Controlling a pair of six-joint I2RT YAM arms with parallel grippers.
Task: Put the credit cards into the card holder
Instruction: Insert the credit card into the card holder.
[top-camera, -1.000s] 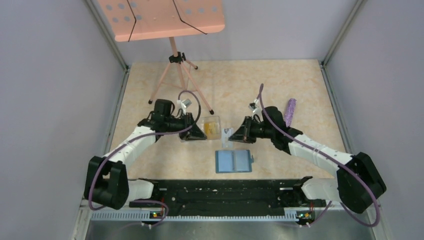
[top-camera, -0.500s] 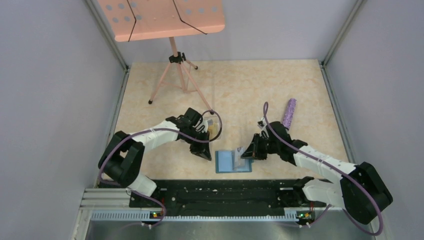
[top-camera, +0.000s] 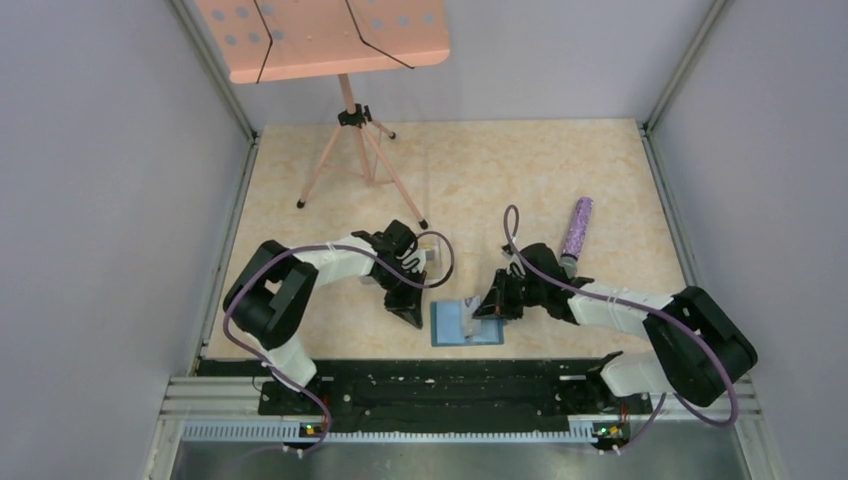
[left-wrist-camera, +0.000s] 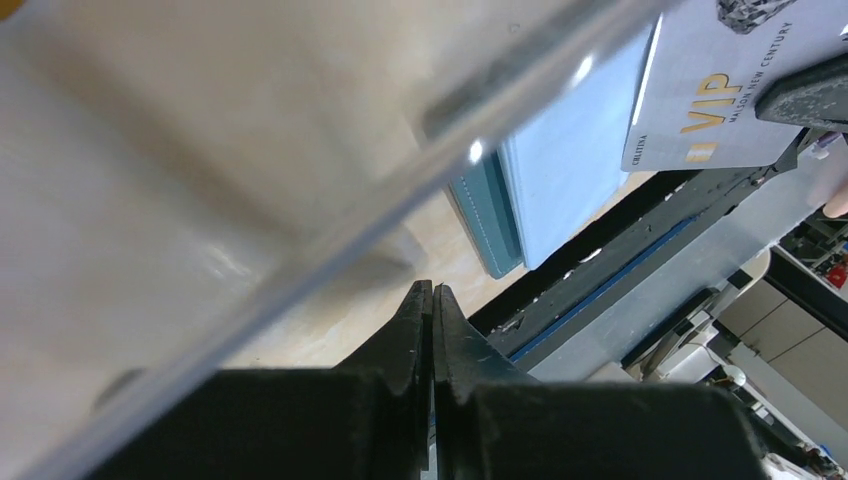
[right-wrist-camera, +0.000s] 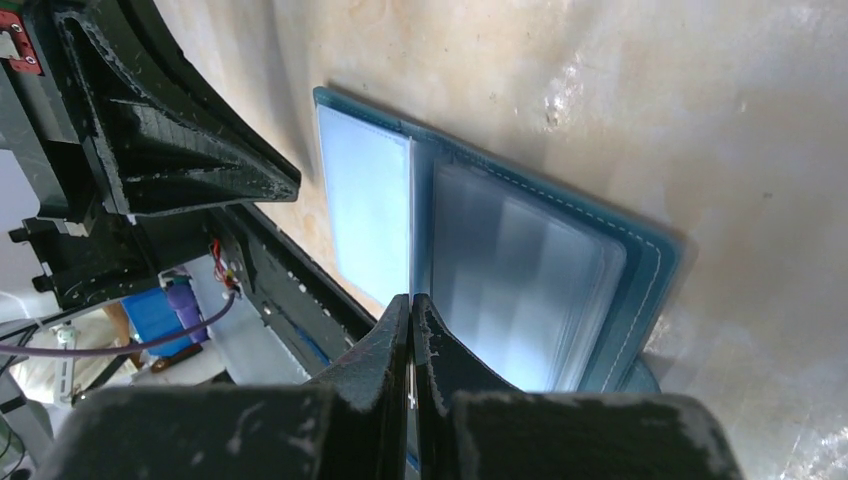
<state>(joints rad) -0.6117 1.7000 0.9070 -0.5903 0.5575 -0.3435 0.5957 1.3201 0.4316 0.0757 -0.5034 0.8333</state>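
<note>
The card holder (top-camera: 452, 322) lies open and flat near the table's front edge, teal with pale blue slots (right-wrist-camera: 520, 260). My right gripper (top-camera: 482, 310) hovers over its middle, shut on a pale grey credit card (left-wrist-camera: 700, 100) printed "VIP". In the right wrist view that card shows only as a thin edge between the jaws (right-wrist-camera: 410, 300). My left gripper (top-camera: 412, 318) stands just left of the card holder (left-wrist-camera: 560, 170), its tips (left-wrist-camera: 432, 290) pressed together with nothing between them.
A clear plastic box wall (left-wrist-camera: 300, 150) fills the left wrist view close behind the left gripper. A purple cylinder (top-camera: 577, 225) lies behind the right arm. A pink music stand on a tripod (top-camera: 350, 150) occupies the back left. The black base rail (top-camera: 440, 385) runs along the front.
The left gripper has come away from the clear box toward the card holder's left edge and has shut. The right gripper has brought the card forward, down over the open card holder.
</note>
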